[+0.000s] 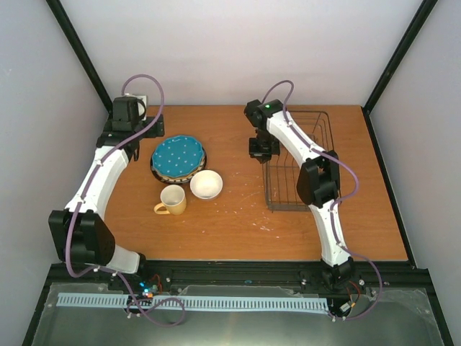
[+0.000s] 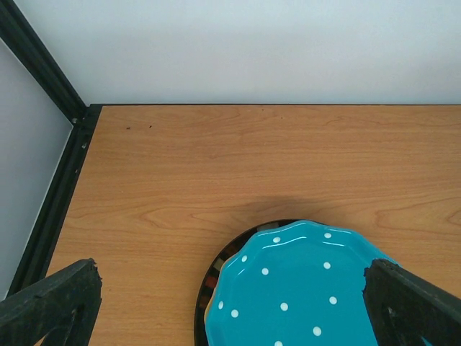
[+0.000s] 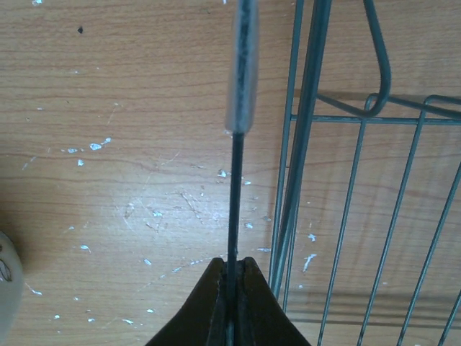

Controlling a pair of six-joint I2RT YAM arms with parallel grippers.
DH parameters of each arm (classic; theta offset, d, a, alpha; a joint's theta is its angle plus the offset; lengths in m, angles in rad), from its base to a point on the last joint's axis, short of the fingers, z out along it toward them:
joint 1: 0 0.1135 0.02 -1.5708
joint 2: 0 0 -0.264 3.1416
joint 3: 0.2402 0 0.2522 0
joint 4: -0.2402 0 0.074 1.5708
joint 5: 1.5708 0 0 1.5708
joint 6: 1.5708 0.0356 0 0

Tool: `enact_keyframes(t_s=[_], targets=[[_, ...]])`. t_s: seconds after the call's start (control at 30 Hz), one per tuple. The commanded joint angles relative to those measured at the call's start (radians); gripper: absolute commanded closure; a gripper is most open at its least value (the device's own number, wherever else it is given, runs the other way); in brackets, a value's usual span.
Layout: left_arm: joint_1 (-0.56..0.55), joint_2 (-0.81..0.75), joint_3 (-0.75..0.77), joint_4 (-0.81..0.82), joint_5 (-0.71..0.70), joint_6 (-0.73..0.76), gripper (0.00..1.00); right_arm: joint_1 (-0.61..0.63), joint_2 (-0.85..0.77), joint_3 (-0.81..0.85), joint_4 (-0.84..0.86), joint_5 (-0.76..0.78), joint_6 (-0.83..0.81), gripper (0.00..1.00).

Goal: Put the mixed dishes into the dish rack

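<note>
Right gripper jaws clenched on dish rack wire; left gripper jaws wide apart above teal plate.

Plain white walls close in a wood-grain counter, with black posts running up the back corners. The light is soft and even. White flecks scuff the wood.

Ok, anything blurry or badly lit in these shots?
Top external: even light, no glare. Left wrist: sharp; teal plate casts a soft shadow on the table. Right wrist: the wire in the right gripper goes pale and fuzzy up top; dish rack looks crisp.
</note>
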Motion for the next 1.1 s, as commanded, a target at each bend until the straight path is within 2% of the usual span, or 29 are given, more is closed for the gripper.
enact_keyframes(t_s=[0.0,0.37,0.43,0.53,0.6,0.67,0.77,0.93,1.07], targets=[[0.008,-0.061,-0.024,0.025,-0.014,0.027,0.0,0.031,0.032,0.054,-0.024,-0.018,0.085,0.97],[0.008,-0.153,-0.107,0.038,-0.065,0.066,0.0,0.033,0.063,0.108,-0.011,0.048,0.135,0.97],[0.007,-0.158,-0.111,0.041,-0.067,0.067,0.0,0.034,0.062,0.12,-0.014,0.061,0.135,0.87],[0.008,-0.158,-0.112,0.042,-0.068,0.067,0.0,0.032,0.052,0.124,-0.026,0.099,0.136,0.65],[0.007,-0.158,-0.112,0.043,-0.07,0.064,0.0,0.033,0.038,0.117,-0.026,0.118,0.136,0.57],[0.008,-0.157,-0.111,0.045,-0.07,0.062,0.0,0.032,0.027,0.11,-0.026,0.127,0.138,0.53],[0.01,-0.154,-0.109,0.046,-0.072,0.059,0.0,0.032,-0.005,0.088,-0.027,0.152,0.142,0.52],[0.03,-0.158,-0.114,0.045,-0.073,0.03,0.0,0.035,-0.15,0.025,-0.027,0.29,0.155,0.52],[0.069,-0.159,-0.11,0.032,0.039,-0.033,0.0,0.114,-0.218,0.109,0.017,0.396,0.04,0.53]])
